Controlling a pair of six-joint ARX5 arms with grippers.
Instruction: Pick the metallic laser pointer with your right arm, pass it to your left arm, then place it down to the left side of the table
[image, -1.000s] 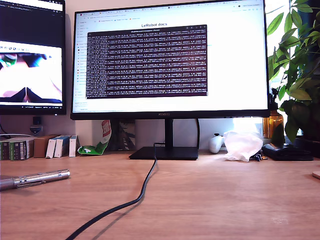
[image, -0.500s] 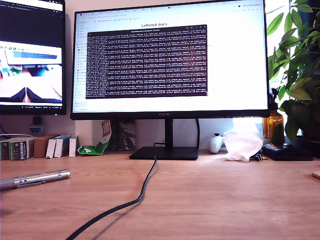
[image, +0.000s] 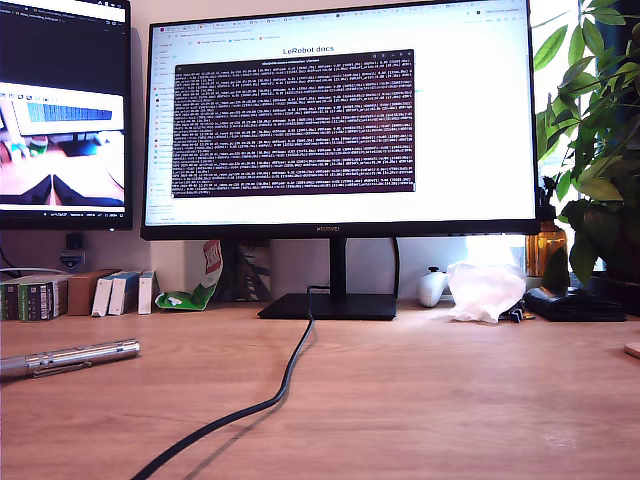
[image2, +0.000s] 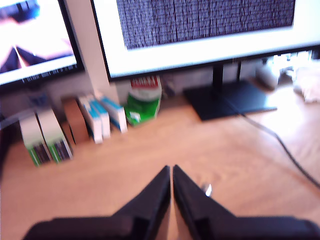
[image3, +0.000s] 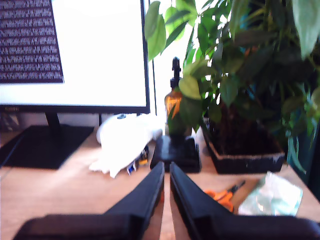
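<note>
Nearest in the exterior view, bare wood of the table (image: 450, 400) is stretching across the foreground, giving open room toward that view's right. A black cable (image: 262, 405) is snaking from the near edge back to the monitor's foot (image: 330, 306), dividing that open stretch.

The metallic laser pointer (image: 68, 358) is lying flat on the table at the exterior view's left, well apart from the cable. Its long axis is running nearly across the view, rising slightly toward the right, with the visible tip pointing toward the cable and the other end cut off by the picture's left edge.

My first gripper (image2: 171, 172) is hovering over bare wood with its jaws clenched, tips nearly touching and nothing between them; a small bright glint beside one finger is too blurred to identify. My second gripper (image3: 166, 169) is also hanging with jaws pressed almost together, empty, above the table near orange-handled scissors (image3: 223, 194).

Farther back, small boxes (image: 120, 292) and a green packet (image: 190, 295) are lining the rear at the exterior view's left, a crumpled white bag (image: 485, 290) is sitting at its right, and a potted plant (image: 598, 150) is crowding the right edge. The large monitor (image: 340, 120) is closing off the back.
</note>
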